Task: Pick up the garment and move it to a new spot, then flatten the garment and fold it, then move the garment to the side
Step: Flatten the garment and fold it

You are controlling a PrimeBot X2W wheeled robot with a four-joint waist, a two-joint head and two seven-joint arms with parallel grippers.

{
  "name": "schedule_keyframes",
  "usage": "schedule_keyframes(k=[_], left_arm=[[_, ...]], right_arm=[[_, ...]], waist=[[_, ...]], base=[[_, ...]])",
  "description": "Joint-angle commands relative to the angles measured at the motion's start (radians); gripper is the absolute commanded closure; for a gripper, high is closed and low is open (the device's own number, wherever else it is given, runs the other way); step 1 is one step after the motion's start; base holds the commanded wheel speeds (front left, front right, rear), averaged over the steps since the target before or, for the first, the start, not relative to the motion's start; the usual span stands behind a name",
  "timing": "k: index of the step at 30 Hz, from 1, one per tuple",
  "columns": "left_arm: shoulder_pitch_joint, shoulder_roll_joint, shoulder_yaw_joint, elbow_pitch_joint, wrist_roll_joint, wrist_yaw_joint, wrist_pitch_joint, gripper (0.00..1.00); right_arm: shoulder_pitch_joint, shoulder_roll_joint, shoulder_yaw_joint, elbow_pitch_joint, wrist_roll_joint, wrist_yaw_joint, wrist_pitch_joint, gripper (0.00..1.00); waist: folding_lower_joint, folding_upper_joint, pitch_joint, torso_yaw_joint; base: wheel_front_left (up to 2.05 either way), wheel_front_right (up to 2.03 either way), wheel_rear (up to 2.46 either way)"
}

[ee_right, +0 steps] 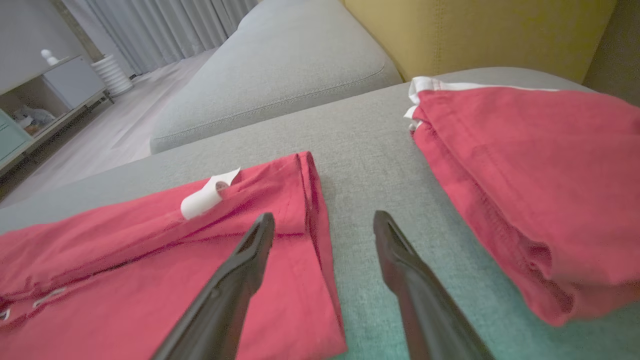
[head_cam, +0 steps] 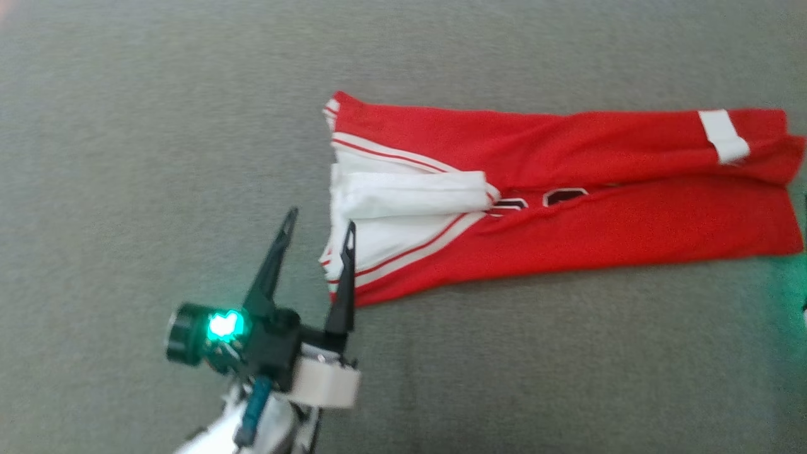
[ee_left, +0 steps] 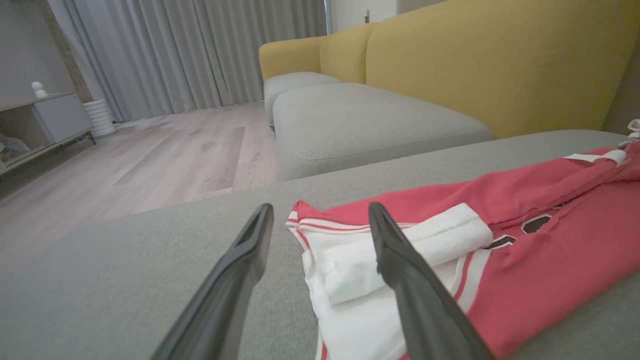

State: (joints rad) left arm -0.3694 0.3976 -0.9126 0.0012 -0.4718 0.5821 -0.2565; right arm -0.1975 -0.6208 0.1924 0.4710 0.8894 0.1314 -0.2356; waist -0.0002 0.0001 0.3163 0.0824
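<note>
Across the grey sofa (head_cam: 126,157) seat lies the garment (head_cam: 567,189), a red jersey folded into a long strip. Its white-trimmed end is toward the left gripper (head_cam: 321,219), whose jaws stand spread, one tip over that edge. At the far hem the right gripper (ee_right: 324,216) hangs with jaws spread too, holding nothing. The knit looks thin and limp: likely light, apt to sag and unfold when lifted, so pinching both ends through all layers seems safest. Soft upholstery may drag on it. Another red cloth (ee_right: 525,165) lies near. Beyond are a yellow backrest (ee_left: 500,60), wood floor (ee_left: 150,150) and curtains (ee_left: 190,50).
</note>
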Motion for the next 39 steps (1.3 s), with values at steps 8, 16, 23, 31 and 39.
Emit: schedule_keyframes(k=[8, 16, 23, 31, 39], left_arm=[[0.096, -0.110, 0.135, -0.044, 0.149, -0.067, -0.005, 0.00], [0.141, -0.168, 0.216, -0.024, 0.209, -0.140, -0.005, 0.00], [0.182, -0.197, 0.292, -0.021, 0.258, -0.191, -0.005, 0.00], [0.200, -0.207, 0.346, -0.005, 0.301, -0.246, -0.005, 0.00], [0.219, -0.230, 0.383, 0.012, 0.319, -0.284, -0.005, 0.00]], right_arm=[[-0.130, 0.049, -0.135, 0.202, -0.122, -0.001, 0.155, 0.00], [-0.129, 0.105, -0.181, 0.321, -0.146, -0.001, 0.274, 1.00], [-0.090, 0.111, -0.220, 0.236, -0.144, -0.001, 0.245, 1.00], [-0.131, 0.009, -0.272, 0.151, -0.215, -0.001, 0.277, 1.00], [-0.157, 0.068, -0.289, -0.165, -0.184, -0.001, 0.436, 1.00]], waist=[[0.0002, -0.0001, -0.009, 0.117], [0.0002, -0.0001, -0.007, 0.151], [0.0002, -0.0001, -0.015, 0.106], [0.0002, -0.0001, -0.041, 0.031], [0.0002, -0.0001, -0.079, 0.003]], base=[[0.00, 0.00, 0.00], [0.00, 0.00, 0.00], [0.00, 0.00, 0.00], [0.00, 0.00, 0.00], [0.00, 0.00, 0.00]])
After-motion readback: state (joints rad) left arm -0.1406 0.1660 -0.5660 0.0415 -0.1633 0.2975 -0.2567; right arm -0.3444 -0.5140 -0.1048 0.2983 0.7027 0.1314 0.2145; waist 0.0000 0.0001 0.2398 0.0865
